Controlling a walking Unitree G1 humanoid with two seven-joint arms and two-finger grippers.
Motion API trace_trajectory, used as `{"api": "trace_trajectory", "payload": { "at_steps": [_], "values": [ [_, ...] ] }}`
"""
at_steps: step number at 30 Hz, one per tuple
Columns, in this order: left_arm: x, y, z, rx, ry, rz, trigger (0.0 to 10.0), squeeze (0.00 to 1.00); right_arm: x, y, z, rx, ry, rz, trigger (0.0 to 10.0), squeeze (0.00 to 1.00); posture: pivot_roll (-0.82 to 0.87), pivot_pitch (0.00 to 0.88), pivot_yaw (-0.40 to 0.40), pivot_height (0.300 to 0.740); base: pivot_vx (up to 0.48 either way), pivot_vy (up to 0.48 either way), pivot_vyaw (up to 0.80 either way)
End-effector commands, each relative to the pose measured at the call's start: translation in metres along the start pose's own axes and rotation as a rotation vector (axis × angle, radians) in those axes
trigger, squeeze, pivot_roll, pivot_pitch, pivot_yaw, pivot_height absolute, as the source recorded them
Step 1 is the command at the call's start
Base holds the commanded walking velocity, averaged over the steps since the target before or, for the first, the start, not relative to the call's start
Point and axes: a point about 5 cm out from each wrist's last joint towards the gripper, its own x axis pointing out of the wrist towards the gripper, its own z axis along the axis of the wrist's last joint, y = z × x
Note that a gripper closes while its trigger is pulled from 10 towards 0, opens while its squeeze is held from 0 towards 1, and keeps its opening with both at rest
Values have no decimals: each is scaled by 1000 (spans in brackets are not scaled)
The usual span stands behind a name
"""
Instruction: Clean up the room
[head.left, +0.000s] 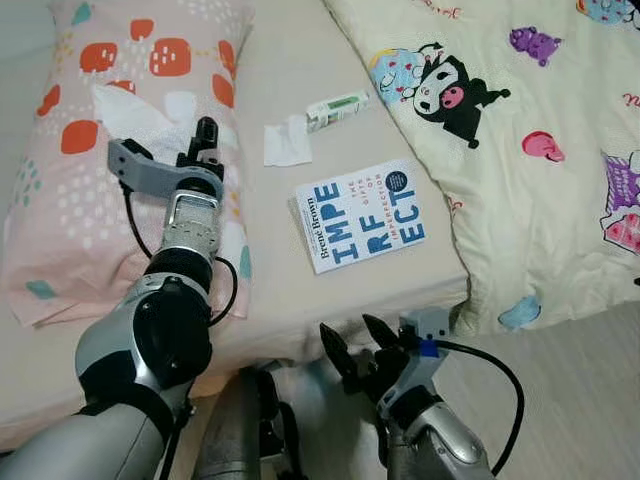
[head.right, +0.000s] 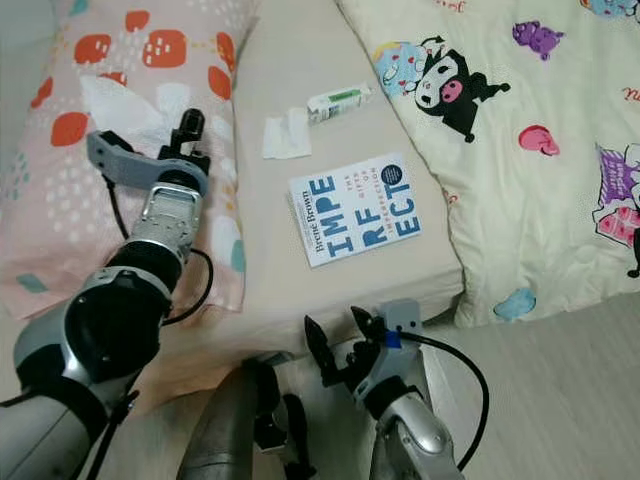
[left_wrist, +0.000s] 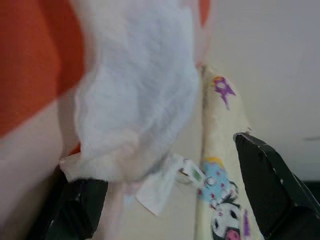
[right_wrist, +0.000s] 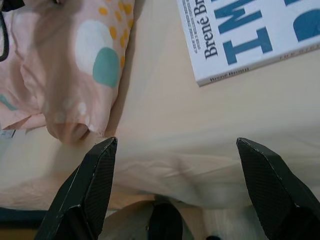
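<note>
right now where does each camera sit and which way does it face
Left eye: on the head, looking down at the bed; left gripper over the pillow, right gripper at the bed edge.
Right eye: same scene.
Left wrist: along open fingers at a tissue.
Right wrist: along open fingers at the bed edge.
Eyes and right wrist share the book.

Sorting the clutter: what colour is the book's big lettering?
Blue on the white book cover, clearest in the left eye view.

The book (head.left: 364, 213) cover reads "Brené Brown" along its edge; large blue letters "IMPE RF ECT" fill its face.
</note>
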Motion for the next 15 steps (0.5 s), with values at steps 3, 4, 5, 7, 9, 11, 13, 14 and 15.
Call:
{"api": "trace_trajectory", "payload": {
  "at_steps": [3,4,5,7,9,11,13,14,15],
  "values": [
    [0,14,18,92,-68,87,10000,0,-5,4,-8,36,35,4,10000,0,-280,555,106,630,0,0,0],
    [0,14,18,92,-68,87,10000,0,-5,4,-8,36,35,4,10000,0,-280,555,106,630,0,0,0],
    [0,14,22,124,-86,94,7686,0,-5,6,-8,39,35,7,10000,0,-279,556,104,630,0,0,0],
    [0,14,25,152,-98,101,0,0,-5,7,-8,41,37,10,10000,0,-278,556,103,630,0,0,0],
    [0,14,26,169,-103,106,0,0,-5,8,-9,42,38,12,10000,0,-279,554,104,630,0,0,0],
    [0,15,26,179,-107,111,0,0,-5,9,-9,43,39,13,10000,0,-279,554,104,630,0,0,0],
    [0,15,27,189,-111,119,0,0,-5,9,-8,43,40,12,10000,0,-279,554,104,630,0,0,0],
    [0,16,27,188,-112,122,0,0,-5,8,-8,42,40,12,10000,0,-286,546,104,630,0,0,0],
    [0,16,27,188,-112,122,0,0,-5,8,-8,42,40,12,10000,0,-286,546,104,630,0,0,0]
  ]
}}
